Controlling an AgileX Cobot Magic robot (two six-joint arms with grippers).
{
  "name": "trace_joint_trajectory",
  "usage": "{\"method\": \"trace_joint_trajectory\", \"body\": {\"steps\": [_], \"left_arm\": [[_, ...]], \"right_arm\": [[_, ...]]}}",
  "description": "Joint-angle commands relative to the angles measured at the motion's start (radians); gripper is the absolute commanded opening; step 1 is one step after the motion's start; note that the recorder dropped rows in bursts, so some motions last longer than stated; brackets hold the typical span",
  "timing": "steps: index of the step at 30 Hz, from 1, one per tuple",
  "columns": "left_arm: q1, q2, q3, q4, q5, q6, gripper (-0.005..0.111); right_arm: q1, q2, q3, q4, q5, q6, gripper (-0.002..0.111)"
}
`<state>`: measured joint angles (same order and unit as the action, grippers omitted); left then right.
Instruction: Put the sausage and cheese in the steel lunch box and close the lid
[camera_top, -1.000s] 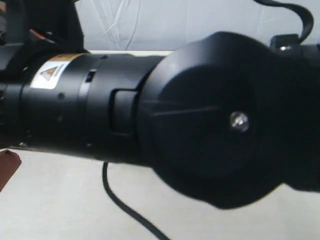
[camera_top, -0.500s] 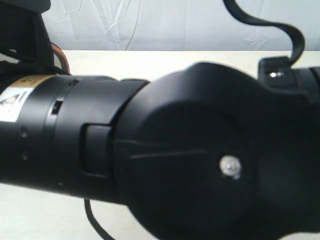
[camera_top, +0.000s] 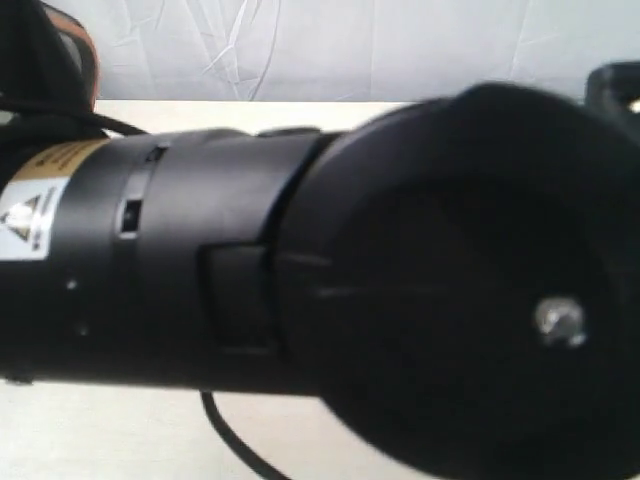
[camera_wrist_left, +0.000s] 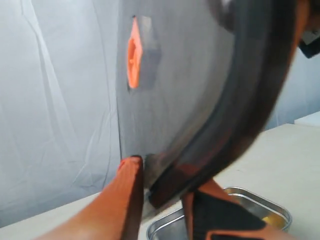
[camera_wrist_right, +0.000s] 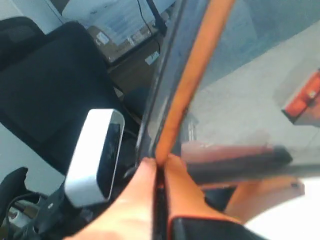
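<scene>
You have one label to go by. In the exterior view, a warning label (camera_top: 38, 190) sits on the black arm (camera_top: 200, 260) at the left edge of the frame, about mid-height. Its upper band is yellow with a line of dark print, too blurred to read. Below that the label is white and bears a black triangle warning sign (camera_top: 24, 213); the small print beside it can't be made out. In both wrist views you'll find no lettering, brand or number you can read.

Your left gripper (camera_wrist_left: 161, 189) pinching the dark lid (camera_wrist_left: 190, 90) by its edge, orange tab (camera_wrist_left: 133, 59) showing, lunch box (camera_wrist_left: 260, 200) at five o'clock below the lid
</scene>
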<state>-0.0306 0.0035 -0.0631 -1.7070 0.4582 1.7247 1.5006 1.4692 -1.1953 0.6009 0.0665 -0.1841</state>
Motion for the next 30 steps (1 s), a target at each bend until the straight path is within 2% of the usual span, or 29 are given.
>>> {"method": "trace_joint_trajectory", "body": {"steps": [1,9,14,19,24,28,30], "left_arm": [[-0.003,-0.004,-0.009,-0.037,-0.096,-0.020,0.000],[-0.003,-0.004,-0.009,-0.037,-0.102,-0.020,0.000],[-0.003,-0.004,-0.021,-0.037,-0.100,-0.016,0.000],[-0.003,-0.004,-0.116,0.073,-0.068,0.011,0.000],[-0.007,0.002,-0.276,0.490,-0.071,0.003,0.000],[-0.042,0.028,-0.318,0.870,-0.085,-0.054,0.000],[-0.061,0.048,-0.318,1.110,-0.091,-0.152,0.000]], "right_arm": [[-0.060,-0.036,0.002,-0.016,0.175,0.015,0.009],[-0.156,-0.064,0.002,-0.016,0.394,0.027,0.041],[-0.193,-0.089,0.002,-0.051,0.507,0.027,0.042],[-0.306,-0.139,0.004,-0.146,0.534,0.116,0.042],[-0.439,-0.160,0.004,-0.085,0.525,0.139,0.042],[-0.474,-0.153,0.004,0.011,0.471,0.139,0.042],[-0.476,-0.147,0.004,0.047,0.437,0.139,0.042]]}}
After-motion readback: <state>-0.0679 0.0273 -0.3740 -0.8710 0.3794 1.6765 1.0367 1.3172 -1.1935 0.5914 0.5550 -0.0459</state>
